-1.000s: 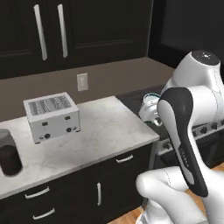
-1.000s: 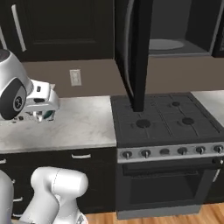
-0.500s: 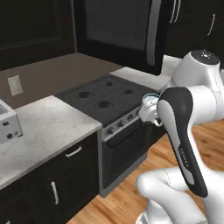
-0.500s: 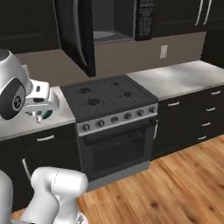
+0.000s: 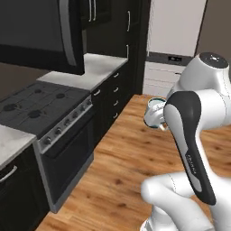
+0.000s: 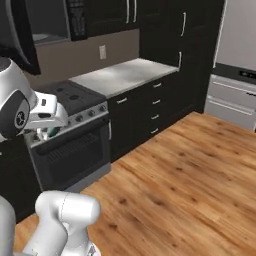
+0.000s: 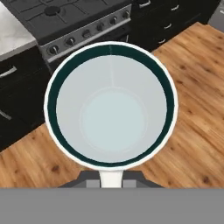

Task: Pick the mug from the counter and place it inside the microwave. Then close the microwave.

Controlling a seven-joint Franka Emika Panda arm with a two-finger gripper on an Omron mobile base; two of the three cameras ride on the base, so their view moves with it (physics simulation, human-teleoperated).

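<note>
**Mug in my claw, carried over the floor toward the microwave**

From the camera behind my left shoulder, I hold the mug up beside my forearm, its teal rim level so it rides steady while my base rolls. It hangs above the wooden floor, well apart from the stove on the left. The open microwave door juts out above the stove with its curved grey handle facing me; I judge it is swung wide so I can reach in once I line up. The counter lies further back, beyond the stove.

From the camera behind my right shoulder, my claw sits tucked close under my wrist at the left edge, a sliver of teal showing between its parts. The microwave is up on the far left, above the stove, its cavity dark grey inside.

From the camera on my hand, I look straight down into the mug, its white inside ringed with teal. My claw is pinched tight on the mug, gripping the handle at the near side, which keeps the mouth upright. Below it lie floorboards and the stove's knobs. The placing and the closing of the door are not yet done.
</note>
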